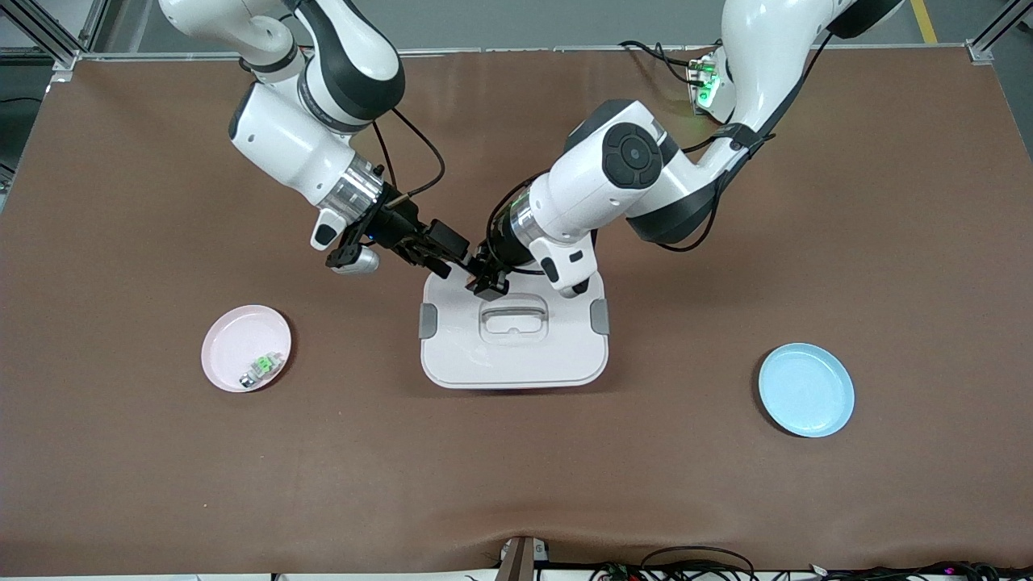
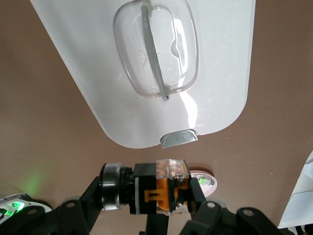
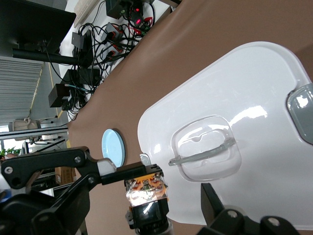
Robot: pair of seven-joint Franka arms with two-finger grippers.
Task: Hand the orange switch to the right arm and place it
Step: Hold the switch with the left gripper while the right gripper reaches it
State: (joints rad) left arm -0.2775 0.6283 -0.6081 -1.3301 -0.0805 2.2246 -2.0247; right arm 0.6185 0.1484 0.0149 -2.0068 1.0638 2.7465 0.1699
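**Mia:** Closest to us is the blue plate point(image 1: 805, 390), well back from the front edge of the desk point(image 1: 516, 484) at the left arm's end. What else is there?

**Ben:** A pink plate point(image 1: 245, 348) at the right arm's end, with a small green and silver part point(image 1: 263, 368) in it. Between the plates, in the middle of the desk, sits a white box lid point(image 1: 513, 355) with a clear handle point(image 1: 512, 315).

**Mia:** Where is the orange switch point(image 2: 164, 193)?

**Ben:** Up in the air, over the edge of the lid that is nearest the robots. The left hand point(image 1: 487, 280) is squeezed shut on it, one finger on each side.

**Mia:** And the right hand point(image 1: 449, 260)?

**Ben:** It is wide open and right beside the switch, holding nothing. One finger point(image 3: 129, 172) looks like it lies along the switch, but I cannot tell if it touches.

**Mia:** So this is the passing part?

**Ben:** I think so. To do it well, the right hand should slide in until the switch sits between its fingers, on the sides the left hand is not covering.

**Mia:** Then what?

**Ben:** It should close slowly and firmly. Only after that should the left hand let go. If the left hand lets go too soon, the little switch could drop onto the lid and bounce away.

**Mia:** Where should it go after?

**Ben:** Maybe the pink plate, but I am only guessing.
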